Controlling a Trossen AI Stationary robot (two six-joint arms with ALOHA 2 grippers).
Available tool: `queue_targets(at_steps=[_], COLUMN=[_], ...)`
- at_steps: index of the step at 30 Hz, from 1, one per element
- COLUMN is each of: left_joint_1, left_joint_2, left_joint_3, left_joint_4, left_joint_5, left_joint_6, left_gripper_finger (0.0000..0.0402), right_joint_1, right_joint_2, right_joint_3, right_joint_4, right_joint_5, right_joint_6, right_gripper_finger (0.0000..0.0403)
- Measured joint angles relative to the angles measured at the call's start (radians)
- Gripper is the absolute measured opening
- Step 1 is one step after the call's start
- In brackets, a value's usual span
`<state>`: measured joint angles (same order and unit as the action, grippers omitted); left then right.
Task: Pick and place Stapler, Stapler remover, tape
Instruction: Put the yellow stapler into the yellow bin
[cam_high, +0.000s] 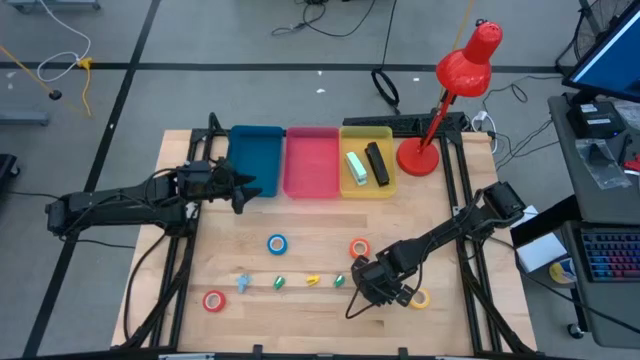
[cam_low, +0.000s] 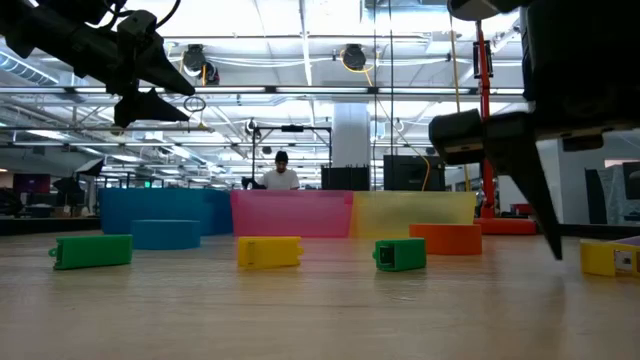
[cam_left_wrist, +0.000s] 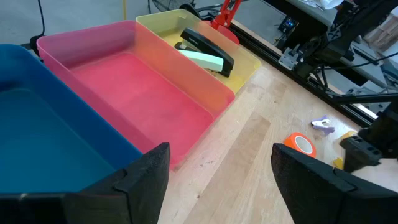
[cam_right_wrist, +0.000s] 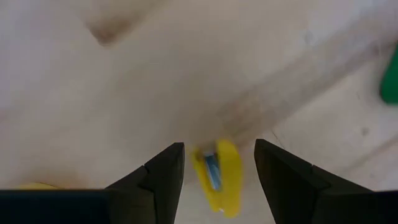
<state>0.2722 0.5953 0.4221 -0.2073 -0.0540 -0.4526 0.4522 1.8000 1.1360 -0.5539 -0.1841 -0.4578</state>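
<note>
Right hand (cam_right_wrist: 214, 163) open, straddling yellow bit (cam_right_wrist: 219, 175).

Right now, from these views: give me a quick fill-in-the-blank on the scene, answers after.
1. Both staplers lie in the ____ bin.
2. The right gripper hangs with open fingers over a small ____ piece.
3. The left gripper, open, hovers by the ____ bin.

Answers: yellow; yellow; blue
</note>
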Motion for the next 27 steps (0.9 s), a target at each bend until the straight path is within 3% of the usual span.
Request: queue_targets(at_steps=[11,27], left_joint_1=[0.000,0.000], left_joint_2=[0.000,0.000], left_joint_3=[0.000,0.000], left_joint_4=[0.000,0.000], left_joint_5=[0.000,0.000], left_joint_6=[-0.001,-0.006], left_gripper_finger=[0.0273,0.0273], right_joint_1=[0.000,-0.017], right_joint_2=[-0.001,-0.034], right_joint_3=[-0.057,-0.054], right_joint_4=[0.027,0.010], right_joint_5=[0.004,0.086], right_joint_6=[-0.001,0.051], right_gripper_finger=[0.0172,0.0069])
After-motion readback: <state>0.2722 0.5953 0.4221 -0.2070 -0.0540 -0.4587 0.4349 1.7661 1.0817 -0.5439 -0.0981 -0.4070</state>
